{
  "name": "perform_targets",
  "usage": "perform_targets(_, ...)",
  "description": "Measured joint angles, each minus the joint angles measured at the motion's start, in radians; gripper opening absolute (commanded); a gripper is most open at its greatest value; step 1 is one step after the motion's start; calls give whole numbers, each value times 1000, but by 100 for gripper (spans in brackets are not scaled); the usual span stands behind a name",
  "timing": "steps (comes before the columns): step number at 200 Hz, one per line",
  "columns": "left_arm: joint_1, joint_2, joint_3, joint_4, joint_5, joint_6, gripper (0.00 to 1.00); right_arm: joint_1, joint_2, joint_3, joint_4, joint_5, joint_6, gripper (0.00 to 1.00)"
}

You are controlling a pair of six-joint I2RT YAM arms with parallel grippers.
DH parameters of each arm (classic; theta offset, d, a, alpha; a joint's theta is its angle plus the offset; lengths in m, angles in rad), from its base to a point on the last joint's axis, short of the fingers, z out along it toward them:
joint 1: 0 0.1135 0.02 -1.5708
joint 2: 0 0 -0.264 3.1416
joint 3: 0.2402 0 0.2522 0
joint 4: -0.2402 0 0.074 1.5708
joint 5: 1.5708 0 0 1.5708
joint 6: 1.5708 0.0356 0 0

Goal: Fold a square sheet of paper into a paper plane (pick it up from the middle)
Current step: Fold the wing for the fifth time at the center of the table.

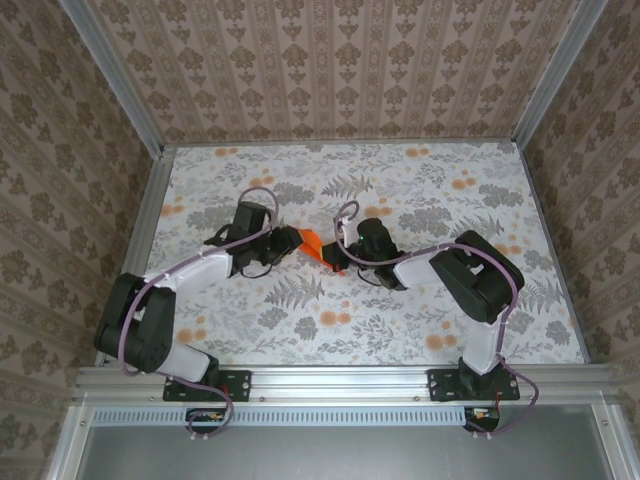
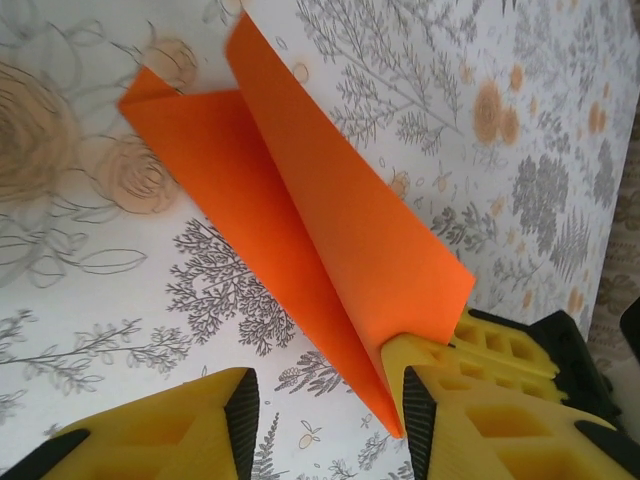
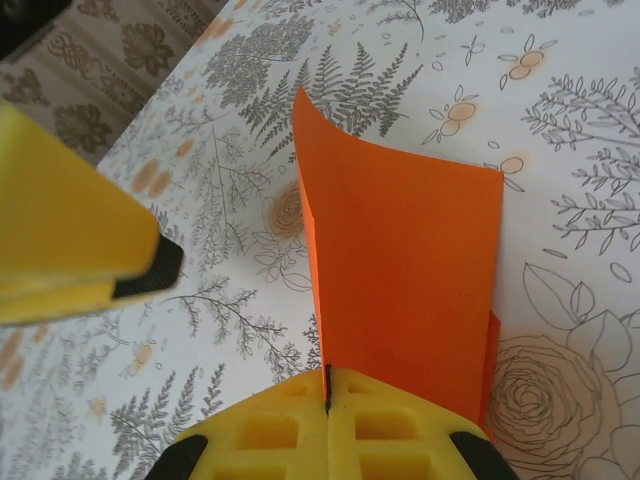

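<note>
A: Where is the folded orange paper (image 1: 312, 243)?
B: Middle of the bench (image 1: 400, 330), over the flower-print surface. It sits between the two tools, with the left tool (image 1: 288, 240) at one end and the right tool (image 1: 336, 258) at the other.

A: Right tool's state?
B: Clenched on the paper. In the right wrist view its yellow fingers (image 3: 400, 430) meet with no gap. The paper's (image 3: 410, 260) near edge runs into the seam between them. The paper rises away from the tool (image 3: 327, 385), with one flap standing up along a lengthwise crease.

A: Left tool?
B: Released. In the left wrist view the jaws stand apart, and the printed surface shows in the gap (image 2: 325, 395). The paper's (image 2: 330, 230) pointed end lies beyond them, by the right tool's fingers.

A: Shape of the paper?
B: Long and narrow, with a centre crease and two flaps angled apart. It tapers to a point at the right tool's end.

A: Is it resting on the bench?
B: Cannot tell. The far corner is blurred in the left wrist view, and the arms crowd it in the top view.
</note>
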Motion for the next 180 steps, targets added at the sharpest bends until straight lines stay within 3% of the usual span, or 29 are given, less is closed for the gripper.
perform_targets(99, -18, 113, 26, 86, 13, 42, 30, -28, 71, 8, 11, -107, 313, 0)
perform_targets(180, -27, 196, 71, 110, 27, 75, 26, -50, 93, 20, 10, -122, 427, 0)
